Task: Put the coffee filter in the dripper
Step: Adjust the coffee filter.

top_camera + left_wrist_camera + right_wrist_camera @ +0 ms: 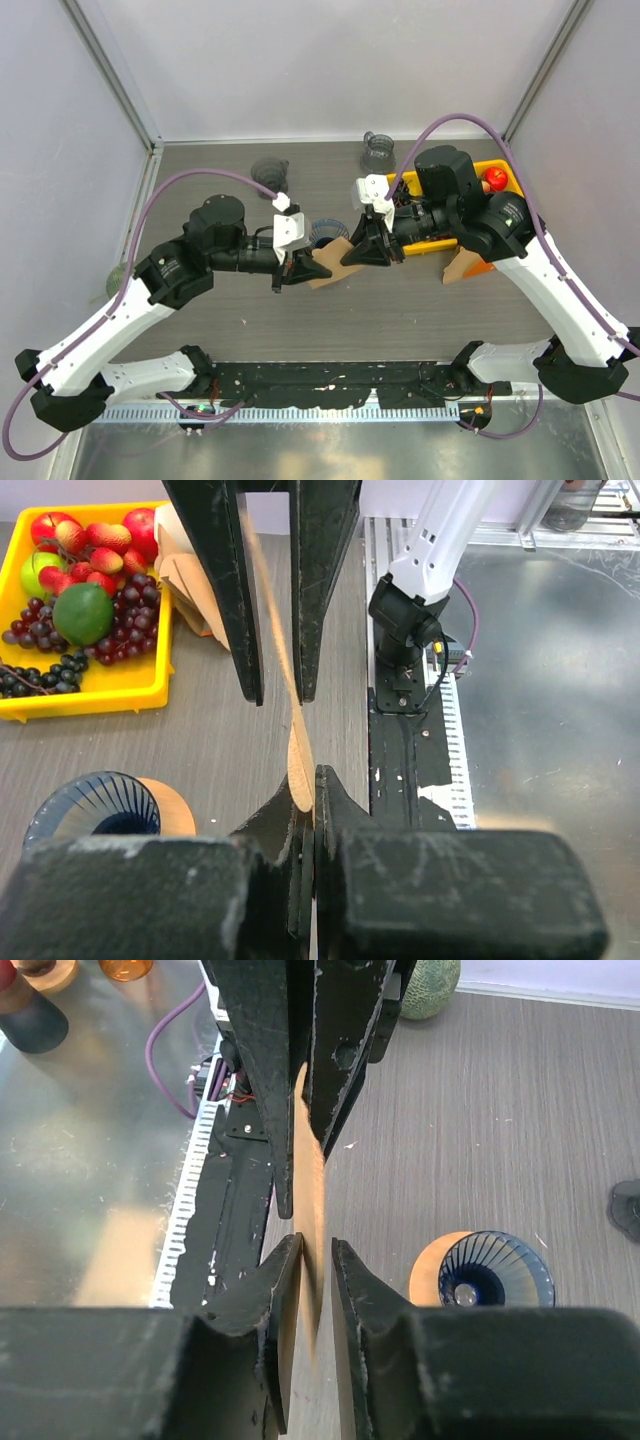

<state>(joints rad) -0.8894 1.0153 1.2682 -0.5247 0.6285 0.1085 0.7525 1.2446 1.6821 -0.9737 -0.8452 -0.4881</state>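
Your left fingers (275,830) clamp the filter (300,760), your right fingers (280,1270) stand slightly apart around it, and the dripper (497,1268) beside them is empty.

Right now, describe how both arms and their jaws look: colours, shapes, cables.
Both the left arm and the right arm have white tubular links joined by bulky black joint housings. A purple cable loops along each. Each wrist carries a white blocky mount, then black jaws that taper to narrow tips, their surfaces scuffed.
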